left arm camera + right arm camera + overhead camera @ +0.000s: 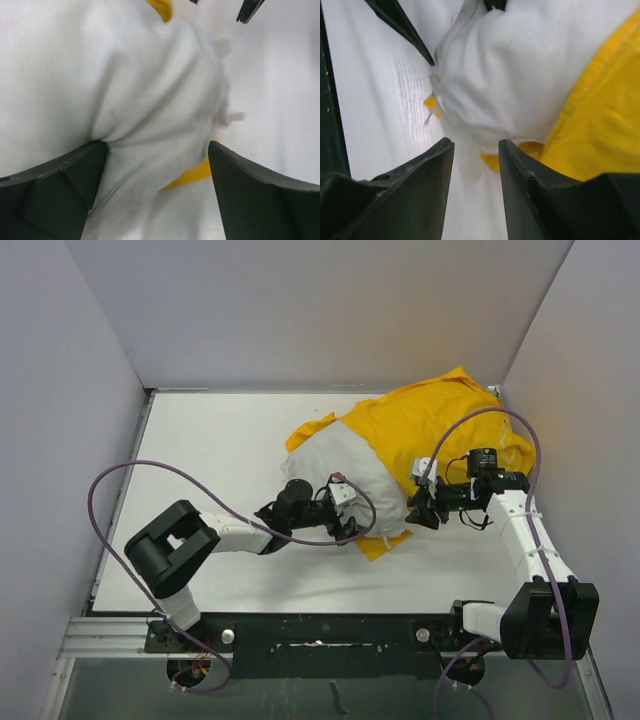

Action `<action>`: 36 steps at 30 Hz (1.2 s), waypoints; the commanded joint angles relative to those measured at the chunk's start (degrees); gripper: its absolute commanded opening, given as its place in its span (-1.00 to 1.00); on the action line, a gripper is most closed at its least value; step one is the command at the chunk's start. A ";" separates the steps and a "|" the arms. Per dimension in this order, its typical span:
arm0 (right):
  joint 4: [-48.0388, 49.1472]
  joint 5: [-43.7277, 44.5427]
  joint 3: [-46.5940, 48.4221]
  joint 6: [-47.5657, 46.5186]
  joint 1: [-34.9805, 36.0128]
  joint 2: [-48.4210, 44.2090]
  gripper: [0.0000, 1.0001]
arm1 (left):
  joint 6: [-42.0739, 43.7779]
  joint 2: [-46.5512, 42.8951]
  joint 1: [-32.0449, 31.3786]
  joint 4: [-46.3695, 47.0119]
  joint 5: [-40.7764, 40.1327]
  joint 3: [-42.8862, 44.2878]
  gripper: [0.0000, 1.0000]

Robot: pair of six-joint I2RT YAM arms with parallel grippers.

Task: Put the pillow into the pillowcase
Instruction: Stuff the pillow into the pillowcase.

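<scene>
**Left arm.** The arm reaches from its base at the near left, low over the table [220,450], towards the right. The left gripper [348,523] sits at the near edge of the pillow [335,465]. In the left wrist view its fingers [60,190] stand wide apart. One finger presses into a fold of the white fabric. The other stands clear of it, with table and a yellow strip showing beside it. Bunched pillow fabric lies between the fingers but is not clamped.

**Right arm.** The arm rises from its base at the near right, bends at the elbow and points left. The right gripper [418,512] is at the near seam where white cloth meets yellow. In the right wrist view the fingers are only narrowly parted. Blurred white shows in the gap, and no cloth is clearly pinched.

**Pillow.** White, plump and wrinkled, it lies right of the table's centre. Its right part is covered by the pillowcase [450,420]. Its left and near parts are exposed.

**Pillowcase.** Bright yellow and crumpled, it lies against the far right corner. A yellow edge shows from beneath the pillow's near side. No print is visible.
</scene>
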 commanded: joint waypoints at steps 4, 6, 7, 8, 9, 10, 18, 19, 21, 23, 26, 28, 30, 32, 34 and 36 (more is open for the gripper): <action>-13.06 -4.84 6.14 -8.69 -0.01 -5.09 0.24 | -27.40 -19.66 5.70 2.47 4.46 -11.33 0.96; -13.80 -5.24 10.41 -7.67 0.12 -5.26 0.39 | -30.31 -24.64 8.15 -6.05 6.43 -11.54 0.96; -13.11 -5.39 12.64 -5.73 0.40 -4.84 0.45 | -31.43 -26.95 9.07 -9.33 6.53 -11.90 0.96; -11.50 -4.97 15.01 -2.41 0.93 -3.93 0.48 | -32.62 -28.84 10.10 -11.53 6.61 -12.42 0.96; -8.58 -3.68 17.17 2.09 2.01 -2.71 0.48 | -34.00 -30.32 11.54 -12.91 6.76 -13.06 0.96; -4.87 -0.75 18.93 8.44 3.54 -1.40 0.48 | -35.80 -31.35 13.29 -13.58 6.94 -13.77 0.96; 8.31 30.80 35.55 31.68 19.02 17.26 0.51 | -59.51 -21.88 25.44 0.79 10.04 -17.62 0.68; 8.35 32.08 37.43 32.47 19.00 19.57 0.52 | -60.69 -19.93 25.46 2.38 9.34 -17.00 0.68; 8.72 34.23 39.96 33.87 19.10 23.54 0.53 | -62.21 -16.04 25.37 4.55 8.61 -15.40 0.69; 9.21 36.05 41.39 34.64 19.18 26.14 0.52 | -63.06 -12.89 25.37 6.68 7.63 -14.24 0.70; 9.91 37.84 42.21 35.00 19.17 28.50 0.39 | -63.21 -8.51 25.09 9.24 6.92 -12.12 0.71; 9.94 38.11 42.53 34.83 19.15 29.51 0.21 | -63.23 -5.56 24.79 10.40 7.21 -10.49 0.71; 9.50 37.21 42.71 34.78 19.30 30.13 -0.11 | -63.67 -2.79 24.44 12.07 7.32 -8.95 0.71; 8.43 33.96 43.09 34.24 19.60 30.39 -0.50 | -63.88 -0.03 24.12 13.16 7.48 -7.05 0.68; 6.49 26.57 43.65 33.14 19.77 30.12 -0.73 | -63.74 2.28 23.70 14.40 8.15 -5.00 0.63; 5.41 19.25 43.55 32.67 20.49 29.56 -0.87 | -63.28 4.27 23.03 15.61 8.39 -3.03 0.53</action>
